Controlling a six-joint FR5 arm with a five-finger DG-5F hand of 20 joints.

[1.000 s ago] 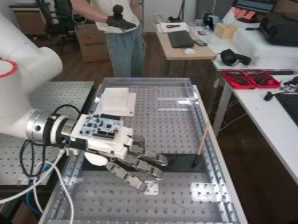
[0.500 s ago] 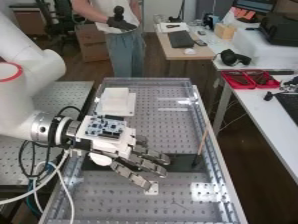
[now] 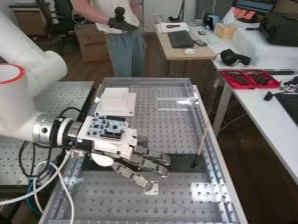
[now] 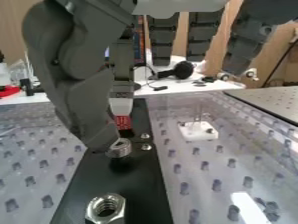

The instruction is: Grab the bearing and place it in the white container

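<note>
Shows the hand (image 3: 148, 164) low over the desk (image 3: 120, 206), at its left and middle part, on the end of the white arm (image 3: 48, 66) from the left. Has the fingers (image 3: 133, 177) nearly straight, slightly spread, directed toward the near right across the black strip (image 3: 178, 160).

In the wrist view, places the bearing (image 4: 120, 148) at the black strip, just beside the tip of the thumb (image 4: 70, 65); cannot tell whether in contact with it, nor whether flat on the strip or slightly above. Includes two small screws (image 4: 146, 147) in the strip, close by to the right of the bearing, and a hex nut (image 4: 106, 207) on the strip to the left of the bearing, well apart from the thumb.

Locates the white container (image 3: 116, 98) at the far left of the desk, beyond the hand and apart from it. Marks a small white block (image 3: 151, 188) on the near side of the strip, next to the fingertips as seen from above, and a brush (image 3: 202, 140) at the strip's right end, tilted, with the dark end down. Adds, at the far right, red trays (image 3: 249, 86) and headphones (image 3: 233, 57) on a side table (image 3: 266, 117).
</note>
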